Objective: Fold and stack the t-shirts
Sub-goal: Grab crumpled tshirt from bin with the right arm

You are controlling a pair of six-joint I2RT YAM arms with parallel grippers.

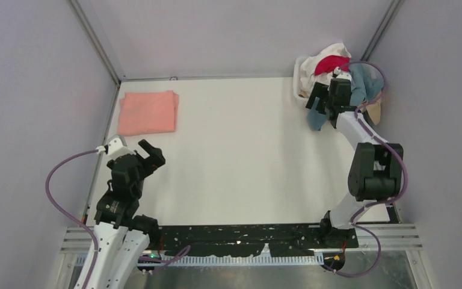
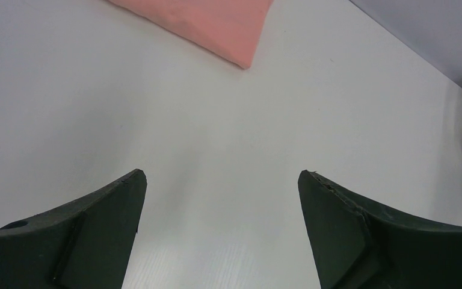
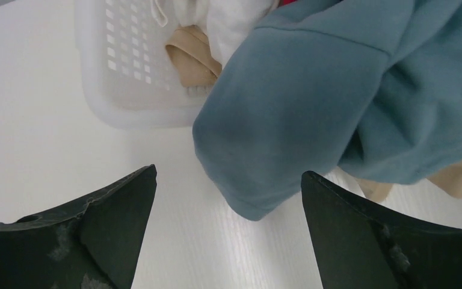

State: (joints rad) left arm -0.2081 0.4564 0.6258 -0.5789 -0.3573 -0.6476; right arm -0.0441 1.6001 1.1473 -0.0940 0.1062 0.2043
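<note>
Dusty blue-grey soft cloth t-shirt (image 3: 313, 108): hanging over the rim of white plastic lattice basket (image 3: 120, 84), far right on white table (image 1: 240, 156). Right gripper (image 3: 227, 174) wide open just before it, holding nothing, likely lined up for pickup. Red t-shirt (image 1: 331, 63) and tan t-shirt (image 3: 192, 57) crowded behind. Folded salmon-pink t-shirt (image 1: 148, 112) parked far left as stack base; left gripper (image 2: 221, 173) open, empty.

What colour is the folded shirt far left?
The shirt is salmon pink; top view shows it best.

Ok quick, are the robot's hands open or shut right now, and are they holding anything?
Left gripper: open, holding nothing.
Right gripper: open, holding nothing, pointed at the blue shirt.
</note>
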